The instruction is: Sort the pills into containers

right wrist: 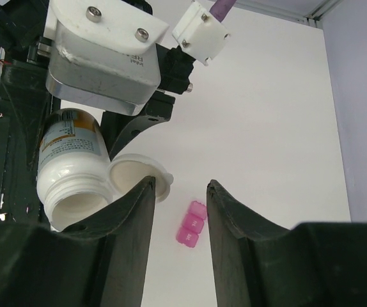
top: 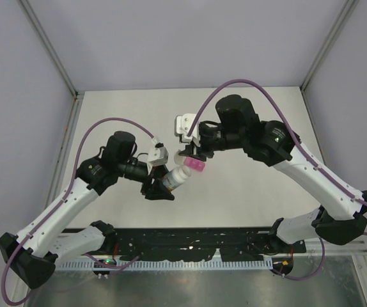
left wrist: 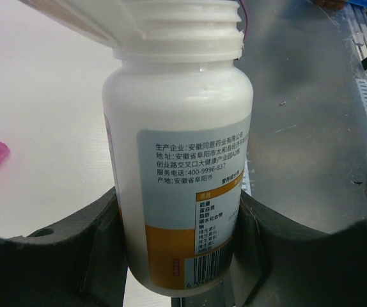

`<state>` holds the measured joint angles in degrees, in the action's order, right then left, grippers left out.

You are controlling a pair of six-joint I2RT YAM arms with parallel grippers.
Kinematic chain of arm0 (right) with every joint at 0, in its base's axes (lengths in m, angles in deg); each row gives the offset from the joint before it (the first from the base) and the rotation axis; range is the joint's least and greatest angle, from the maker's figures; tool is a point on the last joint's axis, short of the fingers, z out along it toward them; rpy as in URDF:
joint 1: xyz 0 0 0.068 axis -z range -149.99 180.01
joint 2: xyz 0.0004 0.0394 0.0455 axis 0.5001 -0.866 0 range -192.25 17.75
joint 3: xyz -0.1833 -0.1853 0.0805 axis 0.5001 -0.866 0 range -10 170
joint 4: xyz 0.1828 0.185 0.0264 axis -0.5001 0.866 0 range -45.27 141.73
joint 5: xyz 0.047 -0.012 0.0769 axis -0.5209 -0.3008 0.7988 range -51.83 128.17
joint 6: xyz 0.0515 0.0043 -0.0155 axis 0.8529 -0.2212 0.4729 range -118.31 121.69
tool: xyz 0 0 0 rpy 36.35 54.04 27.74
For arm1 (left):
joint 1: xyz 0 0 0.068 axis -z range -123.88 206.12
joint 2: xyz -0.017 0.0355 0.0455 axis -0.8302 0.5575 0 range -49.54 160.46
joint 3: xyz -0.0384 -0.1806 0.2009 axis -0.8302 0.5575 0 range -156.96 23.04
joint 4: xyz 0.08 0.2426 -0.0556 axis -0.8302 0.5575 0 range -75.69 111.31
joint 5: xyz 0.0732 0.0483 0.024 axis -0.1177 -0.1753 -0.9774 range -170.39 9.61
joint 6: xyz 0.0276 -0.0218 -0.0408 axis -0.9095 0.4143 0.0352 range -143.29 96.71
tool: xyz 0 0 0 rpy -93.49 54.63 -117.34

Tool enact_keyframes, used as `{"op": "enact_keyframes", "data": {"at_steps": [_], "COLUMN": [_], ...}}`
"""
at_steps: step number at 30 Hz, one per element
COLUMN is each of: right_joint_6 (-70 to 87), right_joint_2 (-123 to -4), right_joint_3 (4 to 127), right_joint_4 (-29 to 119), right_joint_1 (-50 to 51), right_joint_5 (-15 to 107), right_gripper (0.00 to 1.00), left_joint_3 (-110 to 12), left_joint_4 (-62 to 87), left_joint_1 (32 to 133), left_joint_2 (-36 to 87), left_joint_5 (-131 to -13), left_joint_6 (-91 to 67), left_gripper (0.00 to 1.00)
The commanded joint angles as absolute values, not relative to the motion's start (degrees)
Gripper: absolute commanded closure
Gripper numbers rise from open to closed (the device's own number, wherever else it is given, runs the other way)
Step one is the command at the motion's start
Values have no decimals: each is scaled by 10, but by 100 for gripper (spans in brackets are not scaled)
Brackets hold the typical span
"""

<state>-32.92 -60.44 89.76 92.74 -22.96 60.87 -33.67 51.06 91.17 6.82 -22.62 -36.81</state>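
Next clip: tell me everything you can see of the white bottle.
The bottle is round white plastic with a ribbed neck. Its pale grey and orange label is printed in Chinese and carries a barcode. Its mouth is open, with the cap flipped aside at the rim. No pills can be made out inside. The left claw grips its lower body on both sides and holds it tilted off the table, mouth toward the pink pill box.

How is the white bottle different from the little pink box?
The white bottle is round and bigger; the pink box is a flat strip of squares. The left gripper holds the bottle; the box lies loose on the table. Both are small containers.
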Motion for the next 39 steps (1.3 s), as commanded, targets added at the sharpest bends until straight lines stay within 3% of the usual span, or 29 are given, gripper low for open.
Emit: {"op": "enact_keyframes", "data": {"at_steps": [1,20,39], "right_joint_6": [-317,-300,-319], "right_joint_2": [-611,-612,-539], "right_joint_3": [911,872,868], "right_joint_4": [903,884,900], "right_joint_1": [-232,-233,-227], "right_joint_5": [626,647,580], "right_gripper": [57,56,39], "left_joint_3": [-344,-334,-327], "left_joint_4": [505,496,472], "left_joint_1": [915,915,895], "left_joint_2": [63,52,41], "left_joint_5": [-223,-236,-243], "left_joint_6": [-380,-382,-361], "left_gripper": [100,100,100]}}
